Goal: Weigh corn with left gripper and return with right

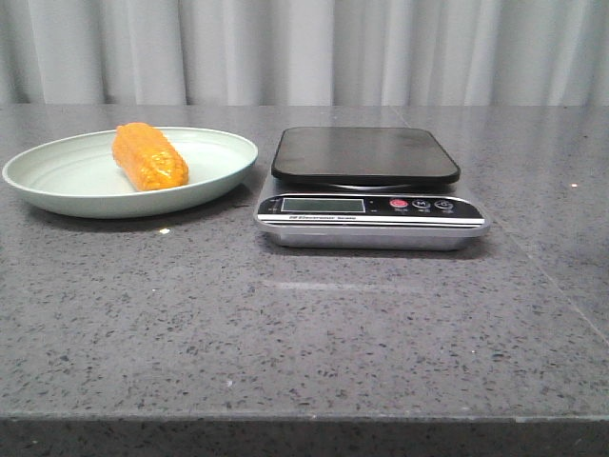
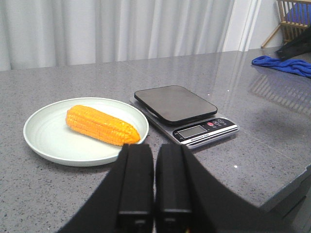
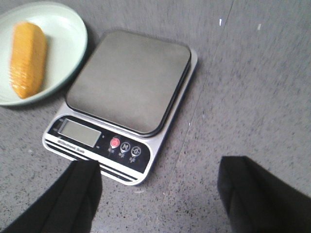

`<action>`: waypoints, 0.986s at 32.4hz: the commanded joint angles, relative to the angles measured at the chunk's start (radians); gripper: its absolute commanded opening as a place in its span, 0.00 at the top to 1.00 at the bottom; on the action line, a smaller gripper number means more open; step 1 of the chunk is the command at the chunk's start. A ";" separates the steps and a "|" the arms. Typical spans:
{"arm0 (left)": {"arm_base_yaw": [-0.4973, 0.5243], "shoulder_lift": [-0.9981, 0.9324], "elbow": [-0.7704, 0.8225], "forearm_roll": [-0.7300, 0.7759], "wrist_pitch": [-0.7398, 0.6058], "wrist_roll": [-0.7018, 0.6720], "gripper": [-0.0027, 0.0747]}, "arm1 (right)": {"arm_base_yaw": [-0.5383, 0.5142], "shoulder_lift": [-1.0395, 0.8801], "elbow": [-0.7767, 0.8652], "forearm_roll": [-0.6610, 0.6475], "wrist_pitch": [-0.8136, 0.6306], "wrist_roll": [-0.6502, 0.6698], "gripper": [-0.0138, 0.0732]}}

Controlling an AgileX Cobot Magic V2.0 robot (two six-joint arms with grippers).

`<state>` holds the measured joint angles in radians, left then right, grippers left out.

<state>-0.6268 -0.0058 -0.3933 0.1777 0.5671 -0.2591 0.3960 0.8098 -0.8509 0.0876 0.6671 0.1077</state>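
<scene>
The corn (image 1: 149,157) lies on its side in the green plate (image 1: 57,186), on the left part of my gray worktop (image 1: 304,324). Just beside the plate sits the scale (image 1: 369,188). They are close, but I cannot tell if they touch. The scale's dark top is bare. Its little screen is too pale for me to read.

My left tool (image 2: 154,187) is pressed together, with only a thin line between its two black fingers (image 2: 136,179). It holds nothing. It is up off the worktop, near the plate, and its lower part is cut off.

My right tool (image 3: 158,194) is spread wide, above the worktop next to the scale's buttons. I see only parts of its fingers (image 3: 73,194). My arms do not show from the front.

Something blue (image 2: 284,65) lies far off, partly cut off.
</scene>
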 commanded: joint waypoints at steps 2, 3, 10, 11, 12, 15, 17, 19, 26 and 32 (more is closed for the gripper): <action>-0.003 -0.004 -0.025 -0.004 -0.080 0.000 0.80 | -0.008 -0.227 0.118 0.000 -0.190 -0.043 0.16; -0.003 -0.004 -0.025 -0.004 -0.080 0.000 0.80 | -0.008 -0.276 0.151 0.000 -0.205 -0.049 0.16; -0.003 -0.004 -0.025 -0.004 -0.080 0.000 0.80 | -0.008 -0.536 0.344 0.000 -0.306 -0.086 0.19; -0.003 -0.004 -0.025 -0.004 -0.080 0.000 0.80 | -0.008 -0.560 0.364 0.000 -0.323 -0.086 0.21; -0.003 -0.004 -0.025 -0.004 -0.080 0.000 0.80 | -0.008 -0.588 0.388 0.000 -0.340 -0.086 0.24; -0.003 -0.004 -0.025 -0.004 -0.080 0.000 0.80 | -0.008 -0.653 0.447 0.000 -0.404 -0.086 0.44; -0.003 -0.004 -0.025 -0.004 -0.080 0.000 0.80 | -0.008 -0.679 0.465 0.000 -0.435 -0.086 0.60; -0.003 -0.004 -0.025 -0.004 -0.080 0.000 0.80 | -0.008 -0.690 0.469 0.000 -0.448 -0.086 0.68; -0.003 -0.004 -0.025 -0.004 -0.080 0.000 0.80 | -0.008 -0.690 0.476 0.001 -0.408 -0.083 0.65; -0.003 -0.004 -0.025 -0.004 -0.080 0.000 0.80 | -0.008 -0.690 0.478 0.001 -0.405 -0.083 0.65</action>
<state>-0.6268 -0.0058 -0.3933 0.1753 0.5664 -0.2591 0.3912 0.1071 -0.3499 0.0899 0.3315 0.0346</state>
